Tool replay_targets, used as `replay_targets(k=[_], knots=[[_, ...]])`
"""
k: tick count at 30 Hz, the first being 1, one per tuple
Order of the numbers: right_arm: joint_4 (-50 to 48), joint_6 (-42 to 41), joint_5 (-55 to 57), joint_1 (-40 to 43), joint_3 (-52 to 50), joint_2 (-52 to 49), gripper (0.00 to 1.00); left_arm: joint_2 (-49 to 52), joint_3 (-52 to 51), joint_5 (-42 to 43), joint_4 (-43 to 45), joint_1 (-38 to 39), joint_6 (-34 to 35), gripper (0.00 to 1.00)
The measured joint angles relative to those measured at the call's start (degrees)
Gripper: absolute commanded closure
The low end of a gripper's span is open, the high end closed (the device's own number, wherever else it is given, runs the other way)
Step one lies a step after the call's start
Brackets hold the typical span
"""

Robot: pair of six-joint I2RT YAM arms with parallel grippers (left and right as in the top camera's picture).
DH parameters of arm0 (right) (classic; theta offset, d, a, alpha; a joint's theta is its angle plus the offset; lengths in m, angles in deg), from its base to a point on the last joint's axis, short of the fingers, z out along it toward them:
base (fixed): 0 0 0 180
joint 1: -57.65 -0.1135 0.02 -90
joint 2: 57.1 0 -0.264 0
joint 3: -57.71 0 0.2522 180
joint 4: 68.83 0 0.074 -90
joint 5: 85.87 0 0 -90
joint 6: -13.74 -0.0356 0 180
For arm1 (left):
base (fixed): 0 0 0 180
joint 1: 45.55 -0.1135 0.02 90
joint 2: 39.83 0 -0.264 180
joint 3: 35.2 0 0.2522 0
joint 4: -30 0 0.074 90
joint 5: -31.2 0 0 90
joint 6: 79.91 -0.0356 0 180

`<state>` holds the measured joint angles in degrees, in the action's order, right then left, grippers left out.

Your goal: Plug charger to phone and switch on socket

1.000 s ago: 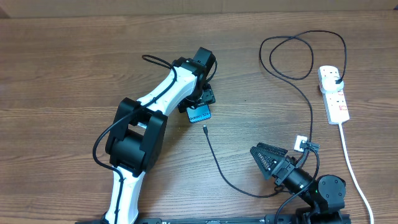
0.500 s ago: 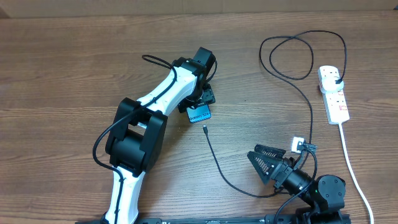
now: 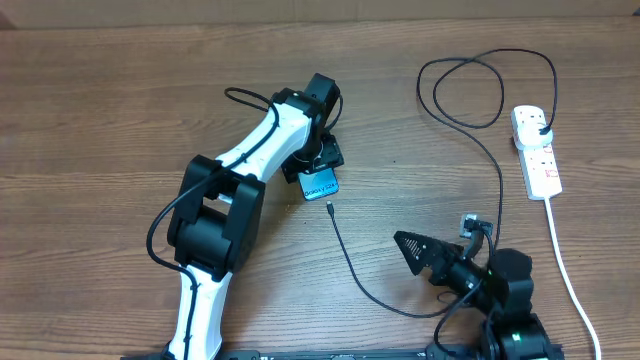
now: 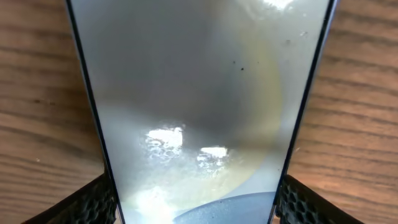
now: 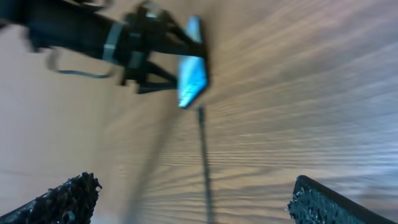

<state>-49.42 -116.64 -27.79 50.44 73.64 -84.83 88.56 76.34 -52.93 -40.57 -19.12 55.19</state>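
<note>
The phone lies on the wooden table with its blue-teal end showing. My left gripper is shut on its sides. The left wrist view is filled by the phone's screen, with a black finger against each long edge. The charger's small plug tip rests just below the phone's end, apart from it. Its black cable curves down, then loops up to a black plug in the white socket. My right gripper hovers open right of the cable. The blurred right wrist view shows the phone and cable ahead.
The socket's thick white cord runs down the right edge of the table. The cable makes a wide loop at the back right. Bare wooden table lies to the left and at the back.
My right arm has moved down and swung, its gripper now lower and pointing left. The left gripper and phone have shifted very slightly.
</note>
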Motion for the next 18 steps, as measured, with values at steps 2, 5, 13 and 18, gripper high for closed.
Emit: replay_targets(k=[2,5,13,18], knots=[[0.02,1.81,1.38,0.0,2.34,-5.03,0.0,0.55,0.98,1.42,-1.88,-0.37,0.02,0.94],[-0.28,4.09,2.73,0.0,6.25,-10.67,0.0,1.51,2.62,2.6,-4.33,-0.61,0.02,0.95],[-11.74,6.88,4.98,-2.91,11.47,-27.56,0.0,4.39,7.72,5.55,-8.96,-0.61,0.57,0.96],[-15.5,6.99,7.63,-8.74,12.55,-35.5,0.0,5.03,9.31,6.99,-8.83,-0.61,1.07,0.96]])
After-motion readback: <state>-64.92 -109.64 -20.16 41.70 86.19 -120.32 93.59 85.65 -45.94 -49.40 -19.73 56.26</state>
